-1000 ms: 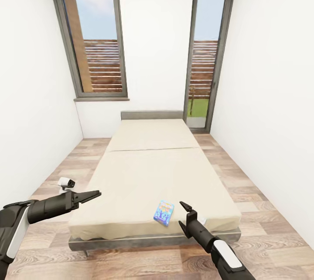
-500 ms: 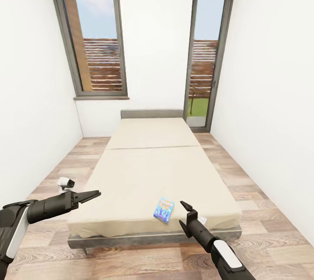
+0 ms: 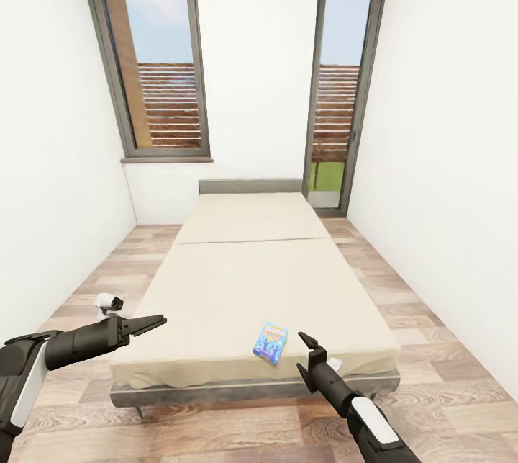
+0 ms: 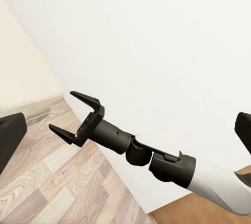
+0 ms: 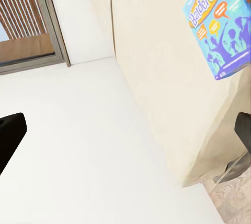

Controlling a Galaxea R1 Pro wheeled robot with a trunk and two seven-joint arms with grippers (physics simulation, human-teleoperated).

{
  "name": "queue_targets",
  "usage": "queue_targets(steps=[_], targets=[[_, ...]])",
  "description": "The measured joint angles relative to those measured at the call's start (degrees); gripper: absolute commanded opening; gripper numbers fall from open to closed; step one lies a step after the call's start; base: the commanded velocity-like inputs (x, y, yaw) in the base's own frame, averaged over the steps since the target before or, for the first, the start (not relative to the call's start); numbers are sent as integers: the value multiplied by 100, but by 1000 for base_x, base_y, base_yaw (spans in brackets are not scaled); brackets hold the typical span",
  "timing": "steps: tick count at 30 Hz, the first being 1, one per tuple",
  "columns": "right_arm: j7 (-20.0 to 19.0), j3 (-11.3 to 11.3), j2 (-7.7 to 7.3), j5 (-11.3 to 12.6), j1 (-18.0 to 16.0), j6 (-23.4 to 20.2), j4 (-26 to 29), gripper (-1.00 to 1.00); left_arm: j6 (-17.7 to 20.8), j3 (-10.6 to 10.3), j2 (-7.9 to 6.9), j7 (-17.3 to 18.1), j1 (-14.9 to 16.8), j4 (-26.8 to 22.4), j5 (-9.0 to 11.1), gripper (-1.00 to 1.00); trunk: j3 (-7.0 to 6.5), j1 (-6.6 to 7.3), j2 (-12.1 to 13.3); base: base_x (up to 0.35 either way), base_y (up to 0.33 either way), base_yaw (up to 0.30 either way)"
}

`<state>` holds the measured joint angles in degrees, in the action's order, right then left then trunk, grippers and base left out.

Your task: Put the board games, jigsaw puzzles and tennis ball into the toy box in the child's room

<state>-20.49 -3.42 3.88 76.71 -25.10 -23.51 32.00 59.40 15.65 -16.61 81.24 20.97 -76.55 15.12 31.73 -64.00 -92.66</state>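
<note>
Head view: a low wide bed [image 3: 252, 283] with a beige mattress and thin dark grey frame runs straight away toward 12 o'clock, between white walls and two tall dark-framed windows [image 3: 155, 52]. A small blue board game box [image 3: 270, 343] with colourful cartoons lies flat on the mattress near the foot edge, at about 5 o'clock on the bed. Its long side points roughly toward 1 o'clock. The black left gripper [image 3: 160, 321] hangs over the wood-plank floor [image 3: 86, 283] at 8 o'clock, fingers spread wide, holding nothing. The black right gripper [image 3: 307, 356] sits just beside the box, at its 4 o'clock, fingers spread, empty.

Left wrist view: the right gripper [image 4: 73, 113] shows wide open with nothing between its fingers, above the floor by the white wall.

Right wrist view: the blue box [image 5: 222, 28] lies flat on the beige mattress, print facing up.
</note>
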Motion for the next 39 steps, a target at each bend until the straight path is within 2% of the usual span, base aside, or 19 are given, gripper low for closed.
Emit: queue_targets(steps=[34,39], targets=[[0,16,76,-40,0,22,0,100,0,5,-8,-5,0,2,5,100,611,-747,-1364,0,0,0],[0,16,79,-41,0,22,0,100,0,-39,10,-7,0,-119,-6,100,700,-857,-1565,0,0,0]])
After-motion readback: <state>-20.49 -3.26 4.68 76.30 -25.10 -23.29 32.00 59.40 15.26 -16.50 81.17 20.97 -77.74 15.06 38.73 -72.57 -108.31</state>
